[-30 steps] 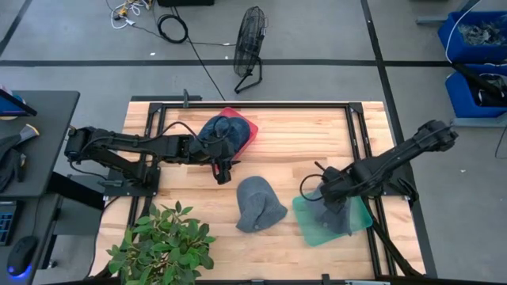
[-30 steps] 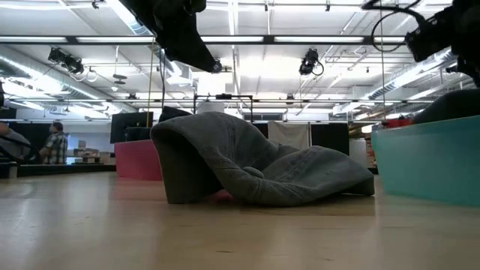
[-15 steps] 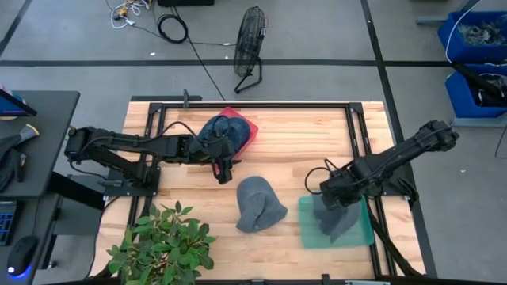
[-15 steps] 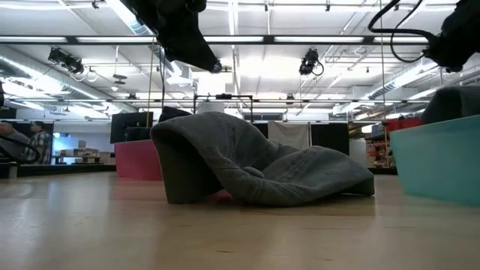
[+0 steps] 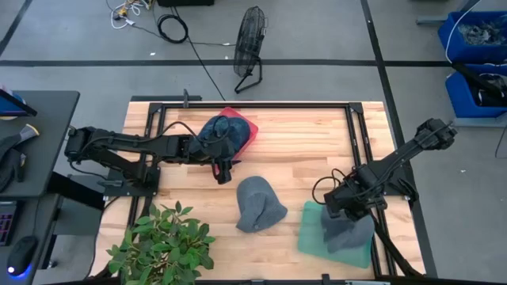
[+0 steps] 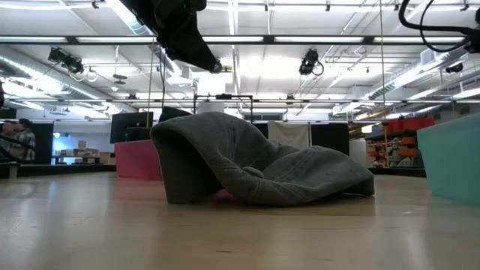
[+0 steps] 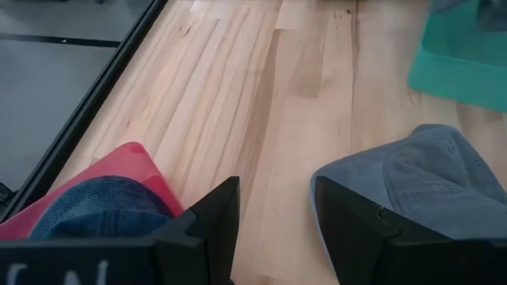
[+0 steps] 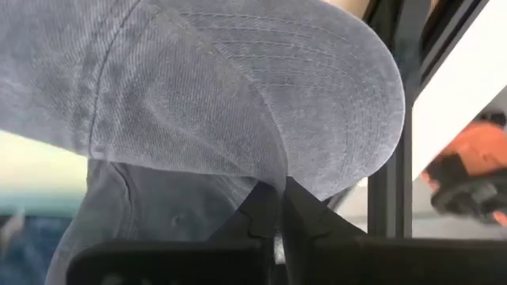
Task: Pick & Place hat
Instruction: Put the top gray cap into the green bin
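On your table [image 5: 317, 142], the teal bin [image 5: 313, 237] at five o'clock receives a grey hat [image 5: 348, 231], its brim pinched by your right gripper [image 5: 346, 207] for placing; left gripper [image 5: 224, 172] waits spread, at ten o'clock

Light is even and fairly bright from overhead: the low view shows rows of ceiling strip lights [image 6: 247, 41] glaring white. On the desk [image 5: 301, 150] shadows are soft and short, pooled close beneath the arms. In the left wrist view the left gripper's fingers [image 7: 210, 218] are dark and slightly soft, while the wood just beyond them is sharp. In the right wrist view the grey cap [image 8: 238, 87] pressed against the right gripper's fingers [image 8: 265, 214] shows crisp weave, but everything past it is blurred, with a washed-out white patch.
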Available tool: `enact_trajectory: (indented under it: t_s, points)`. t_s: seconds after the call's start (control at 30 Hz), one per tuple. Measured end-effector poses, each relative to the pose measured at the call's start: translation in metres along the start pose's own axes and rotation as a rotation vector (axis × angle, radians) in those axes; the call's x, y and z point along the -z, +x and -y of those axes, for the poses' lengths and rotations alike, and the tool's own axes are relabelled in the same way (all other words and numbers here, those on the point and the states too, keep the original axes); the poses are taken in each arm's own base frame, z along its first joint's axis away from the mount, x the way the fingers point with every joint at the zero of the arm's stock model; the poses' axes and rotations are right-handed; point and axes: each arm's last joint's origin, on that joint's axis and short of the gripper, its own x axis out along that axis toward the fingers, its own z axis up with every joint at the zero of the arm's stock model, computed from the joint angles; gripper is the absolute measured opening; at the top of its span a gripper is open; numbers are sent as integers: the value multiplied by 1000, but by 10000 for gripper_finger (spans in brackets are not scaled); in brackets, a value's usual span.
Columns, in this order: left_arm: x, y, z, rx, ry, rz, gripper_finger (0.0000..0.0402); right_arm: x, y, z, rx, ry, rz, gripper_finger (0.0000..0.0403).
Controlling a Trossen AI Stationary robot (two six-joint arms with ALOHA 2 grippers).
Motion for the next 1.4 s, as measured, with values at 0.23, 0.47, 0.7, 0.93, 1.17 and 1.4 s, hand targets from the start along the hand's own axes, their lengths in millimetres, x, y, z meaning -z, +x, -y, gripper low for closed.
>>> enact_trajectory:
  t_s: [0.23,0.47,0.7,0.93,1.17,1.4]
  points:
    - [0,0,0,0,1,-1,169,16,-16,-7,-66,-85,-96,6]
    - [0,0,0,0,1,-1,169,17,-12,-4,-144,-78,137,6]
    - [1,0,0,-1,1,-9,169,24,14,-4,-143,59,98,6]
    - [1,0,0,0,3,-8,169,24,27,-12,-202,34,254,5]
    - [1,0,0,-2,4,-7,169,40,6,-9,-196,-87,136,6]
    - [1,0,-1,-2,3,-7,169,65,-42,2,-209,-162,91,6]
